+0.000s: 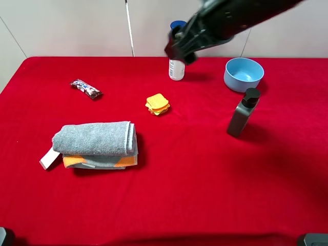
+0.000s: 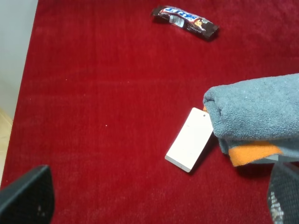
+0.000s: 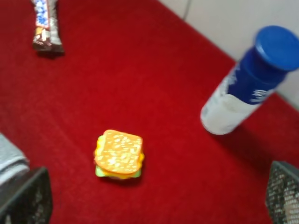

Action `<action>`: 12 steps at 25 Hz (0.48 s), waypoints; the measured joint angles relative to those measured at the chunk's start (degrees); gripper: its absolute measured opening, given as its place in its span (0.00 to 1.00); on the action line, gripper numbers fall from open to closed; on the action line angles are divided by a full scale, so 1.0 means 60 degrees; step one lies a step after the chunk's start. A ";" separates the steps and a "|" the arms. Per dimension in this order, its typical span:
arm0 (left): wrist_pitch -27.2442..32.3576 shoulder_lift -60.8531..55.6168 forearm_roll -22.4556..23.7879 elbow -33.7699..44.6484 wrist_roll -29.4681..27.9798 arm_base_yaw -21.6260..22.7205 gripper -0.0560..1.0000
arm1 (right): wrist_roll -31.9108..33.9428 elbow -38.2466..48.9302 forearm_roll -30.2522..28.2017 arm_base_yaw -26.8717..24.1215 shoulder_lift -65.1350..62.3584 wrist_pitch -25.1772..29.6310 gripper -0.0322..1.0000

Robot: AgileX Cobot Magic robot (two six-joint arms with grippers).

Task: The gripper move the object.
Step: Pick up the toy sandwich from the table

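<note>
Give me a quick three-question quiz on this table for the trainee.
1. True or false: the right pincer holds the sandwich.
2. Which is nearest the bowl? A) grey bottle B) towel C) sandwich
3. Fill in: the white tag sticks out beside the ___.

Key: 1 false, the sandwich lies free on the cloth and the pincer is open. 2 A. 3 towel.
</note>
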 joint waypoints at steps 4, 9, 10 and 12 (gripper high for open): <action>0.0000 0.0000 0.0000 0.0000 0.0000 0.0000 0.90 | 0.0114 -0.0833 0.0018 0.0405 0.0744 0.0642 0.70; 0.0000 0.0000 0.0000 0.0000 0.0000 0.0000 0.90 | 0.0164 -0.1644 0.0266 0.0665 0.1534 0.1352 0.70; 0.0000 0.0000 0.0000 0.0000 0.0000 0.0000 0.90 | 0.0164 -0.1791 0.0329 0.0686 0.1698 0.1469 0.70; 0.0000 0.0000 0.0000 0.0000 0.0000 0.0000 0.90 | 0.0164 -0.2007 0.0427 0.0697 0.2012 0.1681 0.70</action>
